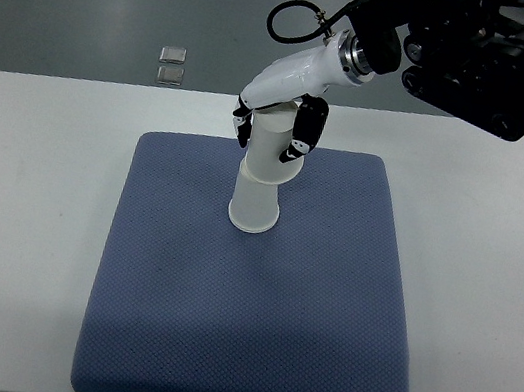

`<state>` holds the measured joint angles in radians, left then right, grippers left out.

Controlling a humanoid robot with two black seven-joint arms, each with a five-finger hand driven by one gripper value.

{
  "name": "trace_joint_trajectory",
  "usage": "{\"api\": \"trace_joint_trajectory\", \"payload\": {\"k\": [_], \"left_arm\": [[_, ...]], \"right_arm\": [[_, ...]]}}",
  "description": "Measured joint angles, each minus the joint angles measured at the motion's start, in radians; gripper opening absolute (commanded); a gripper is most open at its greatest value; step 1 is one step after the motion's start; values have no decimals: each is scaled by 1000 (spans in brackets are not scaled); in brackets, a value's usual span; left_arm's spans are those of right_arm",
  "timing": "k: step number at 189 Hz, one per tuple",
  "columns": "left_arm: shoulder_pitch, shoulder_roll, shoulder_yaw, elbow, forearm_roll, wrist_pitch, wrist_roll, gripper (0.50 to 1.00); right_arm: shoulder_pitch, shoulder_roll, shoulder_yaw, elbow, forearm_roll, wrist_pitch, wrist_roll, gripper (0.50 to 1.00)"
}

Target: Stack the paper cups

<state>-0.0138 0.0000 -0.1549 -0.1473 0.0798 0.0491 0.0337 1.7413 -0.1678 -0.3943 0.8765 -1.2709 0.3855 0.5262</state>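
Right now my right hand [278, 118] has its fingers [306, 131] wrapped round the upper paper cup [270, 149], which sits directly beneath it, held in the air above the lower cup [254, 205] on the blue pad [254, 296]; the held cup's long axis tilts slightly toward the hand.

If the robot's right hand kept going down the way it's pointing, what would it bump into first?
The right hand is already wrapped around the upper paper cup, pointing down. Pushing on, that cup would probably press onto the lower cup standing on the blue mat.
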Motion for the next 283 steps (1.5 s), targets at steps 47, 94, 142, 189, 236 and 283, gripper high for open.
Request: {"api": "trace_joint_trajectory", "payload": {"k": [47, 94, 142, 189, 236, 283], "left_arm": [[0, 0, 0, 0, 0, 0, 0, 1000], [0, 0, 0, 0, 0, 0, 0, 1000], [0, 0, 0, 0, 0, 0, 0, 1000], [0, 0, 0, 0, 0, 0, 0, 1000], [0, 0, 0, 0, 0, 0, 0, 1000], [0, 0, 0, 0, 0, 0, 0, 1000]], "right_arm": [[-3, 38, 0, -19, 3, 1, 0, 707], [-28, 53, 2, -50, 2, -11, -2, 707], [-57, 57, 2, -70, -3, -15, -3, 711], [-77, 72, 2, -83, -5, -26, -8, 762], [-94, 80, 9, -88, 1, -52, -11, 858], [-107, 80, 11, -103, 2, -65, -11, 879]]}}
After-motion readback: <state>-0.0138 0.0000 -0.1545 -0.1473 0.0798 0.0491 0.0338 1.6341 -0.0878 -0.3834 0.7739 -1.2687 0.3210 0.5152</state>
